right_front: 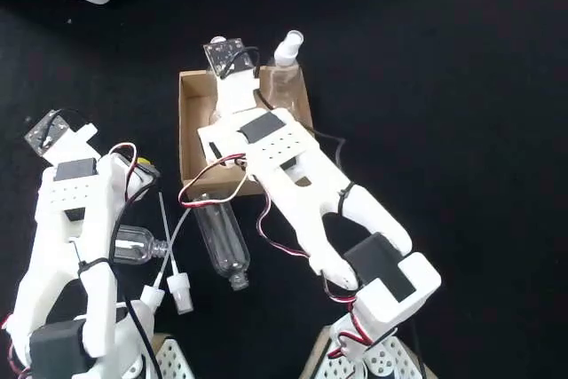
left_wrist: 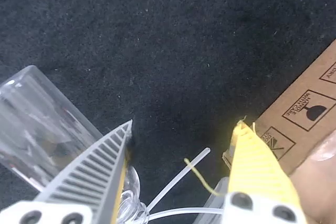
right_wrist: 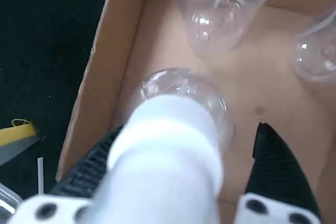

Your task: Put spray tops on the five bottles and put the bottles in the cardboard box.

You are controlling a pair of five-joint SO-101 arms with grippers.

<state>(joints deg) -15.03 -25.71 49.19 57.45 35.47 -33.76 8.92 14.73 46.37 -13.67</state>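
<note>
Right arm is stretched out over the cardboard box point(right_front: 188, 130), and its right gripper point(right_wrist: 186, 132) hangs down inside the box with the black jaws spread wide. Between them sits a clear bottle point(right_wrist: 181, 90) wearing a white spray top point(right_wrist: 168, 145). One jaw is close against the top's side, the other stands clear with a strip of box floor showing, so nothing is clamped. Deeper in the box there's a second bottle point(right_wrist: 220, 9) with a thin tube showing inside it, and a third bottle point(right_wrist: 315, 51) off by the wall. From above, a topped bottle point(right_front: 286, 73) pokes up at the box's far corner, beside the right arm's wrist. Over on the other side, the left gripper point(left_wrist: 184, 125) hovers low above the black table point(right_front: 461, 130), well open and holding nothing. Its ribbed grey finger is right beside a lying bottle point(left_wrist: 37, 124), its yellow finger is near the box corner, and a loose dip tube point(left_wrist: 178, 177) runs across the table between the two. On the table near the arm bases lies a bare bottle point(right_front: 222, 239), just off the box's near wall, neck pointing away from the box. Two loose spray tops point(right_front: 180, 293) lie beside it, their tubes pointing away from the arm bases
</note>
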